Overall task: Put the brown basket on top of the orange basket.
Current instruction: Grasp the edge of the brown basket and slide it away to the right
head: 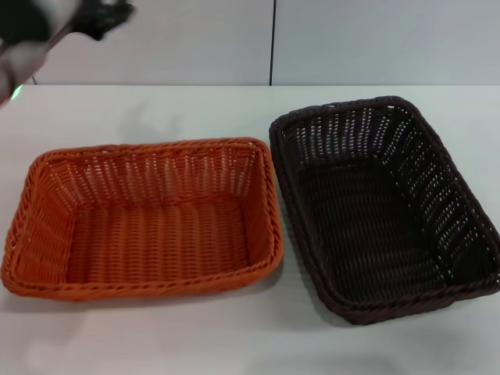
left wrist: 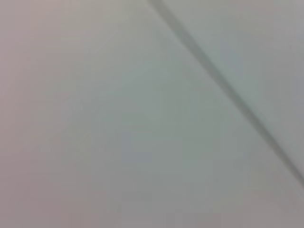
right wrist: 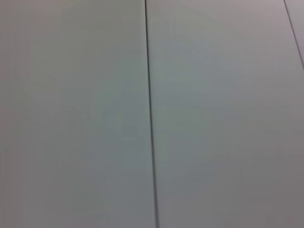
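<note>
From the head view, two woven baskets sit side by side on a white table (head: 234, 344). The orange basket (head: 144, 223) lies on the robot's left half, long side facing the camera, its inside bare. The brown basket (head: 383, 207) lies on the right, turned at an angle so one corner points toward the far edge of the table. Their near rims come very close together around the middle of the table — whether they touch there I cannot tell. Neither basket is stacked on the other; both rest flat on the tabletop.

Behind the table stands a pale wall (head: 351, 39) with one dark vertical seam. High in the far-left corner hangs the left gripper (head: 98, 17), a dark blurred shape at the end of a light-coloured arm, well above the table and well apart from both baskets. Whether it is released or clenched I cannot tell, as its fingers are too blurred. It holds nothing that I can make out. The right arm does not appear here at all.

The left wrist view shows only a plain pale surface crossed by one soft dark diagonal line — no basket, no table edge, no fingers.

The right wrist view is much the same: a flat pale surface with a thin dark seam running straight across it and a second faint line near one corner. Only the head view shows the baskets.
</note>
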`<control>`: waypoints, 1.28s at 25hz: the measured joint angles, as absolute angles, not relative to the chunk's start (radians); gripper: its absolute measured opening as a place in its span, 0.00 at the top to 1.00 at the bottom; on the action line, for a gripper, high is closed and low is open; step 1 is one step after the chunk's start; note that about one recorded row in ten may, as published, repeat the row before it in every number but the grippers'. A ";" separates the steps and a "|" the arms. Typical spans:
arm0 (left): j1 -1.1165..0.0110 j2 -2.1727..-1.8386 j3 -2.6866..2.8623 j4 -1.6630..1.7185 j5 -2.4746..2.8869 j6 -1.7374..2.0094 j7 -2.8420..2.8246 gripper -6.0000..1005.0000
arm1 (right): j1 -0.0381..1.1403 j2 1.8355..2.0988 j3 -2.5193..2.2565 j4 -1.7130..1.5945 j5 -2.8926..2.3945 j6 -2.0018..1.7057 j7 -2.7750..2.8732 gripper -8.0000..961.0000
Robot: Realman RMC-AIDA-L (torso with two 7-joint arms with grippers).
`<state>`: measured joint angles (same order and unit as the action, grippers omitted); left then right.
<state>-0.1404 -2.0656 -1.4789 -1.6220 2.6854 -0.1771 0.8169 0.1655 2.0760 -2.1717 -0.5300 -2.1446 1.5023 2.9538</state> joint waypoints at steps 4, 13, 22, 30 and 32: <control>-0.062 -2.067 -1.411 -1.553 2.675 0.082 0.747 0.19 | 0.210 2.061 -2.168 -0.580 -2.145 1.486 2.955 0.30; 0.030 -2.062 -1.345 -0.803 2.495 1.174 0.134 0.19 | 0.321 1.941 -2.147 -0.875 -2.188 1.017 2.958 0.31; -0.081 -2.068 -1.440 -0.390 2.470 1.268 -0.042 0.19 | 0.340 1.871 -1.834 -1.458 -2.358 -0.167 2.949 0.31; -0.101 -2.069 -1.452 -0.340 2.461 1.274 -0.042 0.19 | 0.509 2.066 -1.319 -1.775 -2.378 -1.357 2.608 0.32; -0.110 -2.068 -1.457 -0.331 2.461 1.271 -0.040 0.19 | 0.524 2.063 -1.311 -1.780 -2.374 -1.426 2.590 0.32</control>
<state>-0.1096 -2.0683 -1.4574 -0.3309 2.4606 1.2714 -0.0396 0.5239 2.0630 -1.3113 -1.7805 -2.3742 -1.4258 2.5904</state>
